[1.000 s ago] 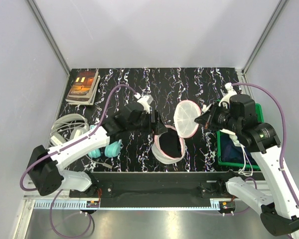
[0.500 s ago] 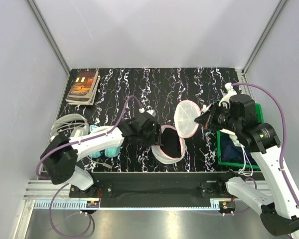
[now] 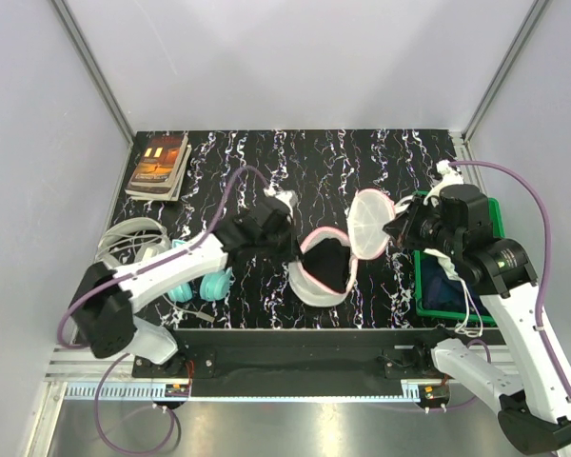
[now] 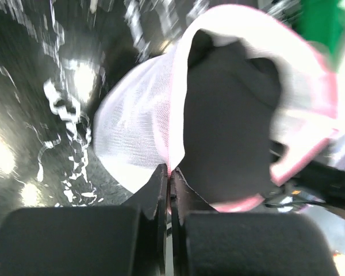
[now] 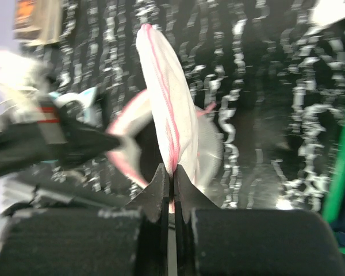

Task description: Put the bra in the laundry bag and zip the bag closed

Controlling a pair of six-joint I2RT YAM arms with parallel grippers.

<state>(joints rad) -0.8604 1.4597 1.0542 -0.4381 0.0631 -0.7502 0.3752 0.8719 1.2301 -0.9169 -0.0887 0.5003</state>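
The laundry bag [image 3: 316, 286], a white mesh case with pink zip trim, lies open at the table's front middle. The black bra [image 3: 331, 270] fills its lower half. My left gripper [image 3: 299, 249] is shut on the pink rim of that lower half at its left edge; in the left wrist view the left gripper [image 4: 170, 171] pinches the trim, with mesh [image 4: 135, 132] to the left and the bra [image 4: 230, 115] to the right. My right gripper [image 3: 393, 229] is shut on the rim of the raised lid [image 3: 369, 223]. The right wrist view shows the right gripper [image 5: 172, 170] holding the lid [image 5: 165, 98] edge-on.
A green bin [image 3: 495, 211] with blue cloth [image 3: 447, 290] stands at the right, under my right arm. Teal headphones [image 3: 207, 284] and a white coiled cable [image 3: 128, 243] lie at the left front. Books [image 3: 159, 164] sit at the back left corner.
My left gripper came down to the bag's left rim and shut on the pink trim. The right gripper shifted the lid slightly right.
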